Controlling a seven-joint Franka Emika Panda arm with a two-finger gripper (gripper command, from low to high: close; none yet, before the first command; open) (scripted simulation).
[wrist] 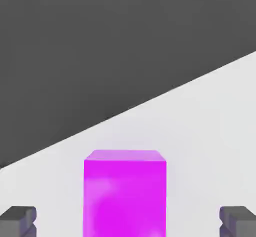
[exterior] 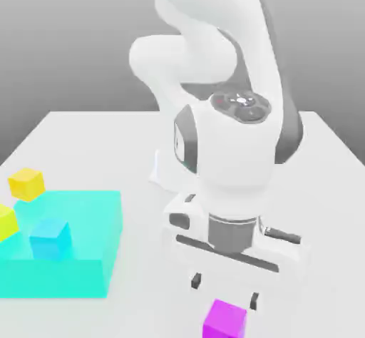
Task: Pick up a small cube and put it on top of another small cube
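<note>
Claw [exterior: 224,290] hangs just above the purple cube [exterior: 225,320] at bottom centre of exterior view, jaws wide, nothing held. Hand view: purple cube [wrist: 125,193] sits between the two fingertips [wrist: 19,220], gap each side, roughly centred.

Cube rests on white worktop [exterior: 85,144], well apart from the rest: cyan cube [exterior: 50,237] on big teal block [exterior: 78,258] at lower left, two yellow cubes [exterior: 26,183] at left edge.

Risks, my judgement:
- descent too shallow → pads pinch top edge only, cube pops out on lift.
- one pad touches first → cube shoved/rotated on slick worktop.
- placement later: glossy faces, small top on cyan cube → off-centre release, cube slides off.
</note>
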